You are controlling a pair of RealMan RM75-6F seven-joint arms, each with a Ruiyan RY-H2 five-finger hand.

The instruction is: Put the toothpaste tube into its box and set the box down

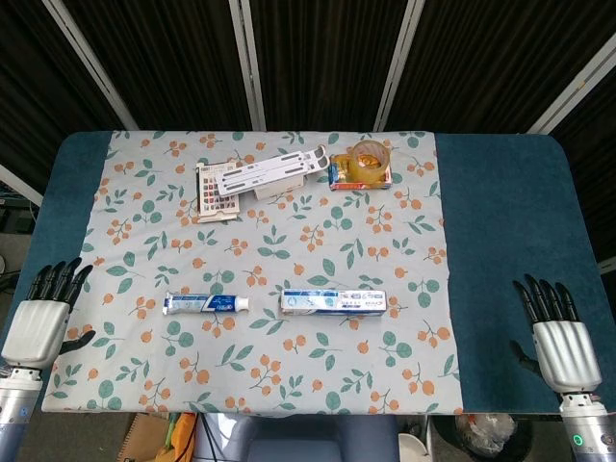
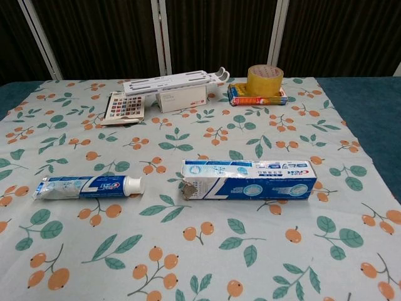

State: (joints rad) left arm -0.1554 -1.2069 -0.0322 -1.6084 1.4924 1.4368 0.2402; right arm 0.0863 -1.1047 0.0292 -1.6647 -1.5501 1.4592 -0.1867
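Both hands sit idle at the near corners of the surface, nothing picked up yet. The left hand is low at the left edge, fingers spread and pointing away from the robot, empty; the right hand mirrors it at the right edge, fingers likewise apart and holding nothing. Between them, on the floral cloth, the toothpaste tube lies flat, its long axis running left to right, white cap pointing right toward the box and flat crimped end toward the left hand. The box lies just beside it, in line, long axis also left to right; in the chest view its open flapped end faces left, straight at the cap, with a small gap between. So the tube lies up and to the right of the left hand, the nearer one, while the box sits closer to centre, well apart from the right hand. Likely call: left takes the tube, right the box, and they meet cap-first.
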